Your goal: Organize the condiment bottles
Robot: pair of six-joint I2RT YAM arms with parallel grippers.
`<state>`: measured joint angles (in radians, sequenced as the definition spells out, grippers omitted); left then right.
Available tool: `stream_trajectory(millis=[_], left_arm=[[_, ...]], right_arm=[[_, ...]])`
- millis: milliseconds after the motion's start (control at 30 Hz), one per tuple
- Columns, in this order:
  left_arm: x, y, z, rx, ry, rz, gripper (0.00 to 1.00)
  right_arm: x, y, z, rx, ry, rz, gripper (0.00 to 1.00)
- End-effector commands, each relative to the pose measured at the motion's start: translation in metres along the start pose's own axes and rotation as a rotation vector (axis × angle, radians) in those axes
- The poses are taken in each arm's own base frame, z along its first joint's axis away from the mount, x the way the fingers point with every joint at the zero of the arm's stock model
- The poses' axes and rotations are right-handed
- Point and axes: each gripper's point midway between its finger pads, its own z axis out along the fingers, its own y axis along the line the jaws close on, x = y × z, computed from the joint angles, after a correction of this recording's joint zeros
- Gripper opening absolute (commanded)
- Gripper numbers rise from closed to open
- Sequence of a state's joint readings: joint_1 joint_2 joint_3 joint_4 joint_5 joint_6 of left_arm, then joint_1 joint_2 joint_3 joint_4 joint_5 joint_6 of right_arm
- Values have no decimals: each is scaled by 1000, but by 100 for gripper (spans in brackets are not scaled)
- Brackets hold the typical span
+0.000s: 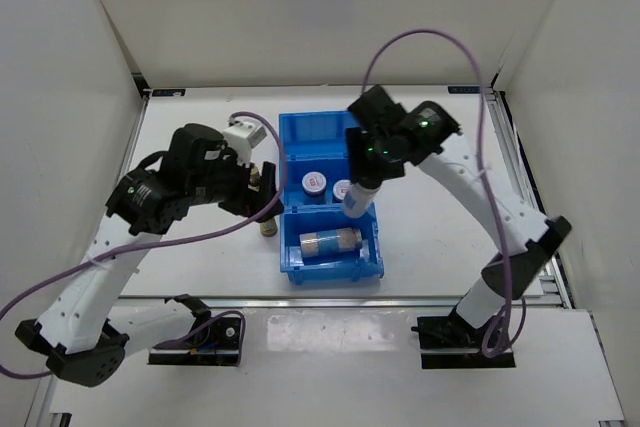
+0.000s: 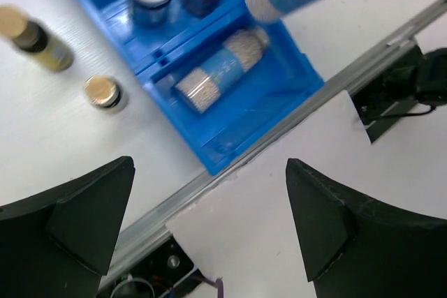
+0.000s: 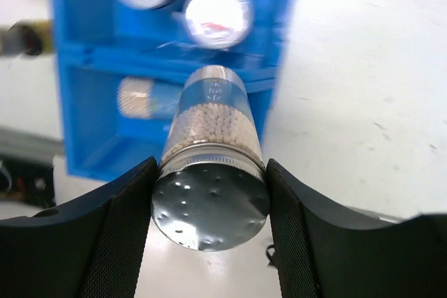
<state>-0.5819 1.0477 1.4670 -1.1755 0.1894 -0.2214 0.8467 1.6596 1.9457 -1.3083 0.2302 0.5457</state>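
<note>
White surface; right end effector [image 3: 209, 204] pinches a silver-topped cylinder [image 3: 209, 137] above the blue bin [image 1: 330, 197] for stowing; left end effector [image 2: 209, 235] spread, empty.

arms: white links, black joints | cables: purple | hand [image 3: 209, 207]: black, mesh-textured pads

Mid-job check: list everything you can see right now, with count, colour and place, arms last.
Bin: one, blue, three compartments, table centre.
Jars: two, white lids with red marks, middle compartment.
Lying shaker: one, silver-topped, on its side in the near compartment.
Held shaker: one, silver-topped, above the bin's right side.
Amber bottles: two, gold caps, on the table left of the bin.
Table: one, white.
Left gripper: open, empty.
Right gripper: shut on the held shaker.
</note>
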Motion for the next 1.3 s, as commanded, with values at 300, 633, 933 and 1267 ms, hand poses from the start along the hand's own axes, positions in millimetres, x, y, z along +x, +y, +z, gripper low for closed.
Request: stream_trajectory(millis=[300,633,933,1267], left_arm=[[-31,-75,49,173,-42,400,100],[39,-118,137,251,170,794,96],[63,-109,201,134,233,819,92],[85,-102,254,156,271,812,92]], right_arm=[[85,-149,-28,350,178,173,1],[117,-186,16,417,274,313,1],[129,-185,29,343,279,383,7],[137,-180,16,310,249,400,59]])
